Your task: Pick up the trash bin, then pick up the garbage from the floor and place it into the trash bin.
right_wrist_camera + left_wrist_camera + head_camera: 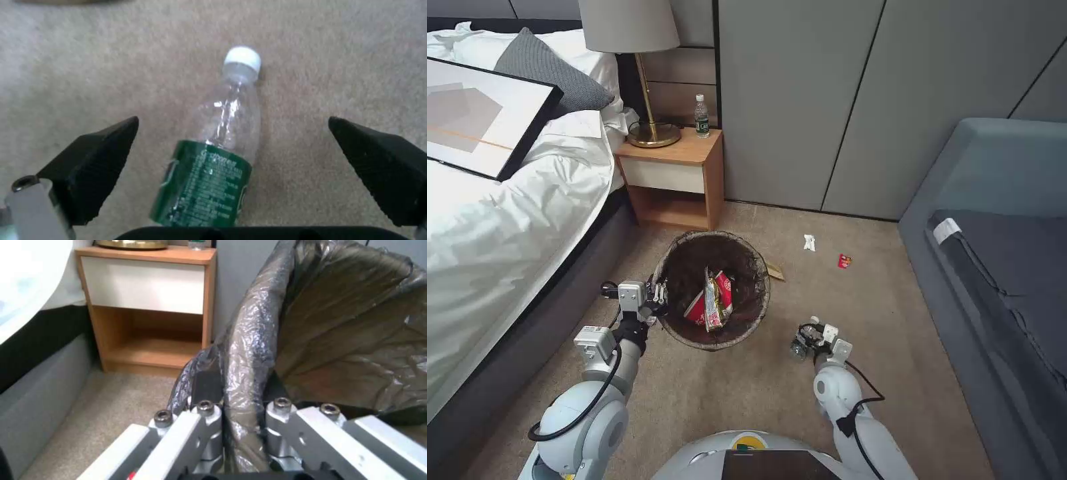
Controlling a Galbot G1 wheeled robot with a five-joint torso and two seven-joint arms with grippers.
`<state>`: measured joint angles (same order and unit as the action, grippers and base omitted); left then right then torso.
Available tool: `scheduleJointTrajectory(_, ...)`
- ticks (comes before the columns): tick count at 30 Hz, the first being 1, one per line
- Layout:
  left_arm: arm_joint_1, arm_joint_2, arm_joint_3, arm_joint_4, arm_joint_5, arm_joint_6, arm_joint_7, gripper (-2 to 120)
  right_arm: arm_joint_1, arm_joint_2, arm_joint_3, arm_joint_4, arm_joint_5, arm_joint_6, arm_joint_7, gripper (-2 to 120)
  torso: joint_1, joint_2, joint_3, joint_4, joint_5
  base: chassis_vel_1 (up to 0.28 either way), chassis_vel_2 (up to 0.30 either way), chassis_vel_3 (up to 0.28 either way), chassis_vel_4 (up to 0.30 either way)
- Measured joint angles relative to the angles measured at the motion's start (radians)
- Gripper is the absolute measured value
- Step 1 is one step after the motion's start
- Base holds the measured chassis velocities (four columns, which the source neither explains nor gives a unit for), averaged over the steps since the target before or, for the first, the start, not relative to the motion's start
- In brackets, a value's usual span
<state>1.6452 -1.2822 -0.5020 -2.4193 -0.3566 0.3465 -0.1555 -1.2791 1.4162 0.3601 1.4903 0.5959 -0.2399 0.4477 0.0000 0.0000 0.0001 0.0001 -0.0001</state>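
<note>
The right pincer (233, 146) is low over the carpet floor (747, 393), its two black fingers (95, 166) spread wide apart on either side of a small clear plastic bottle (213, 160) with a green label and a white cap. The bottle lies on its side on the floor between the fingers, touching neither. In the head view this pincer (802, 343) and the bottle (798, 348) sit just beside the trash bin (714, 291), on the sofa side of it.

The left pincer (658, 293) is clamped on the trash bin's rim, on the side facing the bed (500, 220); the wrist view shows its fingers (209, 426) closed over the folded dark bag (249, 350) at the rim. Red snack packets (712, 303) lie inside the bin.

Farther out, toward the wall, a white paper scrap (809, 243) and a small red wrapper (844, 261) lie on the floor, well apart from the bin. A tan scrap (774, 271) lies just beside the bin's right edge. A nightstand (672, 179) stands by the bed.
</note>
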Motion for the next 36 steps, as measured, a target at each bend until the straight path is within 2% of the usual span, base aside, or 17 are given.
scheduleJointTrajectory(14,-0.001,-0.004,0.000,0.000,0.004,-0.004,0.002,7,0.080,0.048,-0.040,-0.118,-0.044,0.006,0.037,100,0.000,0.000,0.000,0.0000,0.0000,0.000,0.000,0.000,0.000)
scheduleJointTrajectory(22,-0.004,-0.003,0.000,0.002,0.003,-0.006,0.002,7,0.090,0.053,-0.042,-0.135,-0.042,0.005,0.037,100,0.000,0.000,0.000,-0.0001,0.0000,0.000,0.000,0.000,0.000)
scheduleJointTrajectory(25,-0.004,-0.003,0.000,0.003,0.003,-0.006,0.002,7,0.091,0.054,-0.042,-0.137,-0.039,0.004,0.037,94,0.000,0.000,0.000,0.0000,0.0000,0.000,0.000,0.000,0.000)
scheduleJointTrajectory(27,-0.004,-0.004,0.000,0.003,0.003,-0.006,0.002,7,0.091,0.056,-0.042,-0.140,-0.018,0.002,0.040,86,0.000,0.000,0.000,-0.0002,0.0000,0.000,0.000,0.000,0.000)
scheduleJointTrajectory(33,-0.003,-0.004,0.001,0.002,0.003,-0.007,0.002,7,0.095,0.060,-0.037,-0.156,0.002,0.000,0.046,82,0.000,0.000,0.000,-0.0001,0.0000,0.000,0.000,0.000,0.000)
scheduleJointTrajectory(36,-0.002,-0.005,0.001,0.001,0.003,-0.007,0.002,7,0.098,0.061,-0.037,-0.162,0.008,0.000,0.046,73,0.000,0.000,0.000,-0.0002,0.0001,0.000,0.000,0.000,0.000)
